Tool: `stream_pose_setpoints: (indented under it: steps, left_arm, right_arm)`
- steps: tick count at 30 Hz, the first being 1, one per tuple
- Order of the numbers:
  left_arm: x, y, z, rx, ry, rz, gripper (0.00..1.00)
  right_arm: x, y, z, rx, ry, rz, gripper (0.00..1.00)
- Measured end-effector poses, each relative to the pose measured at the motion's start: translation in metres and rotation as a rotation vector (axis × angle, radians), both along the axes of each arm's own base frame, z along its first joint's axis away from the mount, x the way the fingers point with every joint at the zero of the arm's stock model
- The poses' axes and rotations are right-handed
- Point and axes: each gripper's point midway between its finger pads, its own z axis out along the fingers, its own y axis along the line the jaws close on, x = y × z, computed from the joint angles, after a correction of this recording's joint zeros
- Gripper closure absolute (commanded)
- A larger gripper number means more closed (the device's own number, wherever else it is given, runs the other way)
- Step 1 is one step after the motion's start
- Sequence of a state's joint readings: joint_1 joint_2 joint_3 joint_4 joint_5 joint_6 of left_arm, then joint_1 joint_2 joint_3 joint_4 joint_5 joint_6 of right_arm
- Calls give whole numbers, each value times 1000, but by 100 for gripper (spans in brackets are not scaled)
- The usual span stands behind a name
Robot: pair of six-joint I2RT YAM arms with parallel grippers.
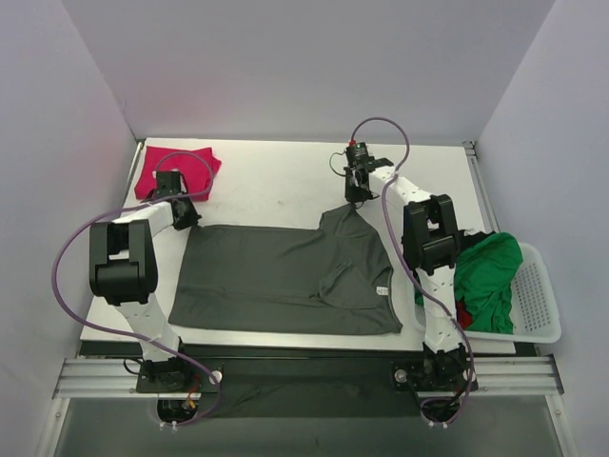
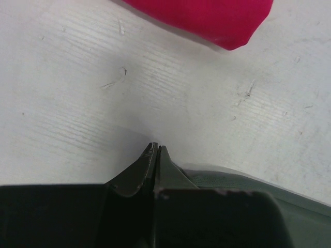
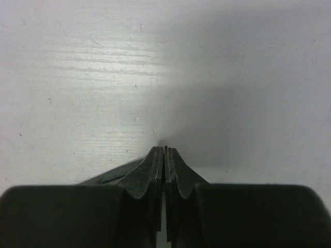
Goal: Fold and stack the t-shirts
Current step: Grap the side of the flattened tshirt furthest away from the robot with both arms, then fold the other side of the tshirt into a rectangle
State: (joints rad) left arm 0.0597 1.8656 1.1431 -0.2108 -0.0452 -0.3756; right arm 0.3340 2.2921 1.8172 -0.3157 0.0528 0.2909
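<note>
A dark grey-green t-shirt (image 1: 285, 276) lies spread flat across the middle of the table. My left gripper (image 1: 187, 217) sits at its far left corner, shut on the cloth edge; in the left wrist view the left gripper (image 2: 156, 147) has its fingertips pressed together and the shirt's hem (image 2: 248, 183) runs off to the right. My right gripper (image 1: 355, 198) is shut on the far right corner, which is drawn up to a peak. In the right wrist view the right gripper (image 3: 164, 150) is closed, with cloth (image 3: 111, 175) showing beside its left finger. A folded magenta-red t-shirt (image 1: 176, 169) (image 2: 207, 18) lies at the far left.
A white plastic basket (image 1: 538, 305) stands off the table's right edge with a bright green t-shirt (image 1: 487, 271) spilling over its rim and a bit of red cloth (image 1: 463, 314) beneath it. Walls close in the table on three sides.
</note>
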Motion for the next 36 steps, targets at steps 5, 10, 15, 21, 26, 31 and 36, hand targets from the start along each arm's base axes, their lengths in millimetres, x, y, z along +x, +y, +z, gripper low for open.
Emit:
stream_pose_setpoints:
  steps: [5,10,15,21,26,31,36]
  left_arm:
    - [11,-7,10,-24,-36,-27,100]
    - [31,-13,21,-49,-78,-53,100]
    - [52,-17,32,-65,-121,-76,100]
    - [70,-20,50,-69,-189,-107,100]
    - [66,-22,49,-76,-200,-113,100]
    - [42,-21,44,-67,-176,-98,100]
    - [23,-16,48,-44,-176,-74,100]
  right_arm:
    - [0,-6,3,-21,-2,-15,100]
    - [11,-10,20,-20,-34,-31,100]
    - [35,-12,56,-11,-119,-48,100]
    - [39,-18,66,-14,-139,-63,100]
    - [5,-28,65,-27,-90,-65,100]
    - [-43,-29,86,-15,-93,-55,100]
    - [-80,-13,115,15,-154,-19,100]
